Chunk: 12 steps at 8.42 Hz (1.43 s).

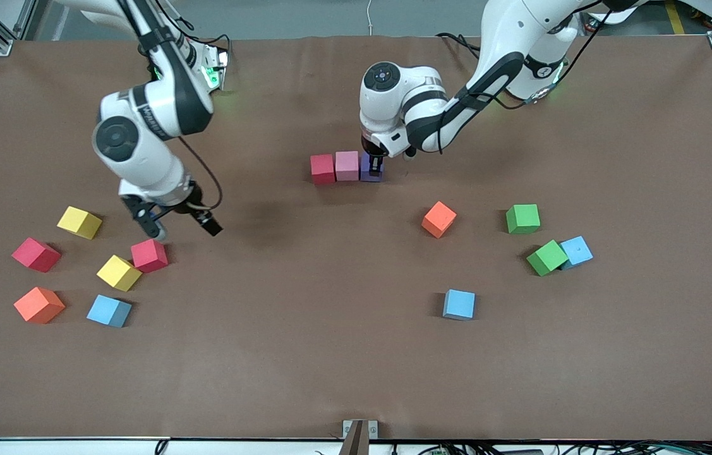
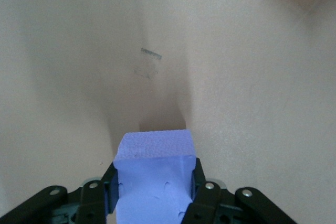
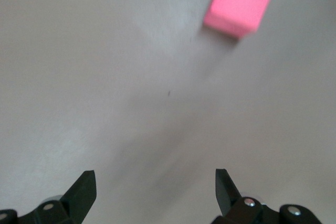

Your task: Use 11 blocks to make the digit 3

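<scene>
- Front view: the left gripper (image 1: 376, 165) is clamped on a small matte purple cube (image 1: 369, 168), set down at the end of a row beside a pink matte cube (image 1: 347, 165) and a dark red matte cube (image 1: 322, 169). This row, the first bar of the digit 3, lies at about 12 o'clock of the table's centre. Risk: if the fingers drag on release, the purple cube may twist or nudge the pink one out of line.
- Front view: the right gripper (image 1: 180, 225) hangs with its jaws apart over bare brown table cover (image 1: 343, 354), at about 1 o'clock of a loose red cube (image 1: 149, 255) that touches a yellow cube (image 1: 119, 273). Risk: a descent on the red cube may clip the yellow neighbour.
- Left wrist view: the purple cube (image 2: 153, 174) fills the space between the black fingers (image 2: 205, 198); its contact with the row is not visible, so a gap cannot be excluded.
- Right wrist view: the spread fingertips (image 3: 84, 190) hold nothing; the red cube (image 3: 240, 3) sits off-centre, so closing here would miss it.
</scene>
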Each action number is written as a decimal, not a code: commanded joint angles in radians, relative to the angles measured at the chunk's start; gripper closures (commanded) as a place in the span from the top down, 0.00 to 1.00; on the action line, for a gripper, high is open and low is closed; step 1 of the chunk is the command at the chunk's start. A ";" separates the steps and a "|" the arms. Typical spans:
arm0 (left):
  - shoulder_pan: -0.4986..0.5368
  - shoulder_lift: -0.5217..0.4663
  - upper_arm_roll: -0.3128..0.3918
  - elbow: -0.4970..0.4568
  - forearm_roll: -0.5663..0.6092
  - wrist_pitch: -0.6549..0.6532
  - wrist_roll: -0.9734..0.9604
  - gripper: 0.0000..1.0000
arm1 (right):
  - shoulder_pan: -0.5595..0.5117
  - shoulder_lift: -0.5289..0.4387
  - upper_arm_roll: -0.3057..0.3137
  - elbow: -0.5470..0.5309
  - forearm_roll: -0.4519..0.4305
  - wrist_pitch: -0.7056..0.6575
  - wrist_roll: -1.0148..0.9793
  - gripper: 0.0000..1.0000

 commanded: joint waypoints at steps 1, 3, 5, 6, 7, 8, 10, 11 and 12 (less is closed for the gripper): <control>-0.026 0.024 -0.004 0.017 0.088 0.006 -0.355 0.23 | -0.126 -0.010 0.021 0.001 -0.026 0.009 -0.293 1.00; -0.041 0.031 -0.003 0.019 0.088 0.006 -0.366 0.23 | -0.192 0.018 0.019 0.002 -0.029 0.080 -0.447 1.00; -0.052 0.035 0.003 0.025 0.088 0.006 -0.366 0.23 | -0.236 0.077 0.019 0.019 -0.041 0.102 -0.729 1.00; -0.052 0.041 0.003 0.028 0.090 0.005 -0.365 0.23 | -0.239 0.088 0.019 0.021 -0.032 0.119 -0.724 1.00; -0.052 0.051 0.003 0.031 0.096 0.005 -0.365 0.23 | -0.239 0.091 0.021 0.021 -0.014 0.116 -0.645 1.00; -0.052 0.057 0.003 0.034 0.107 0.005 -0.365 0.28 | -0.236 0.090 0.020 0.021 -0.013 0.118 -0.462 1.00; -0.052 0.054 0.003 0.040 0.116 -0.006 -0.365 1.00 | -0.222 0.093 0.021 0.015 -0.013 0.162 -0.158 1.00; -0.052 0.046 0.002 0.042 0.113 -0.020 -0.375 1.00 | -0.225 0.102 0.021 0.016 -0.013 0.180 -0.003 1.00; -0.055 0.029 -0.007 0.055 0.110 -0.075 -0.398 1.00 | -0.233 0.110 0.021 0.019 -0.013 0.202 0.194 1.00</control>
